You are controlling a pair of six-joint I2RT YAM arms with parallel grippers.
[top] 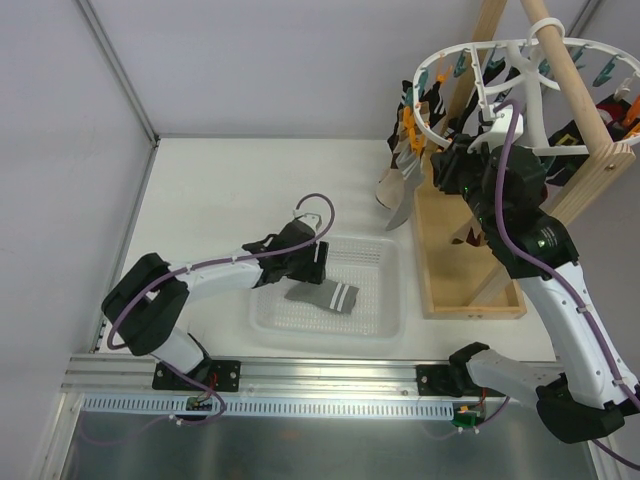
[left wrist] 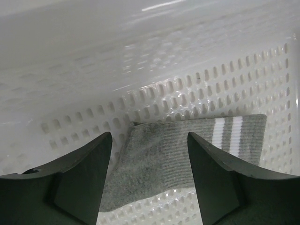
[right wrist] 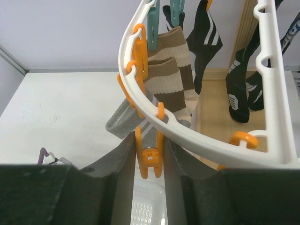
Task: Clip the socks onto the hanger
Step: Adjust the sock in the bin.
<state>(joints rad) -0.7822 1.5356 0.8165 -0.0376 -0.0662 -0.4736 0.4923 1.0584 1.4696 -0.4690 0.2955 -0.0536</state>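
At the near table edge: both arm bases were bolted side by side on the table (top: pixel 220 190); the left arm reached forward and low, the right arm rose up and to the right.
Basket: a white perforated basket (top: pixel 378 322) sat mid-table, just ahead of the bases.
Loose grey sock: the loose grey sock (left wrist: pixel 159 159) lay flat on the basket floor, its two white stripes at the right end in the wrist view.
Left gripper: the left gripper (left wrist: pixel 149 140) was inside the basket, jaws open, one finger on each side of the sock's plain end. Basket floor showed between the left finger and the fabric; contact with the sock could not be told.
Right gripper: the right gripper (right wrist: pixel 150 151) was up at the hanger's rim, jaws closed on an orange clip (right wrist: pixel 151 166) that hung under the ring.
Hanger: the hanger (right wrist: pixel 187 133), a white ring, curved across just above the fingers.
Hung grey sock: the hung grey sock (right wrist: pixel 121 123) hung just left of the gripped clip, its top hidden behind the ring. Whether a clip held it could not be told.
Other laundry: brown-striped socks (right wrist: pixel 176 75) hung beyond it, black socks (right wrist: pixel 206 37) farther back.
Wooden frame: the wooden frame (top: pixel 470 290) stood at the right, carrying the hanger.
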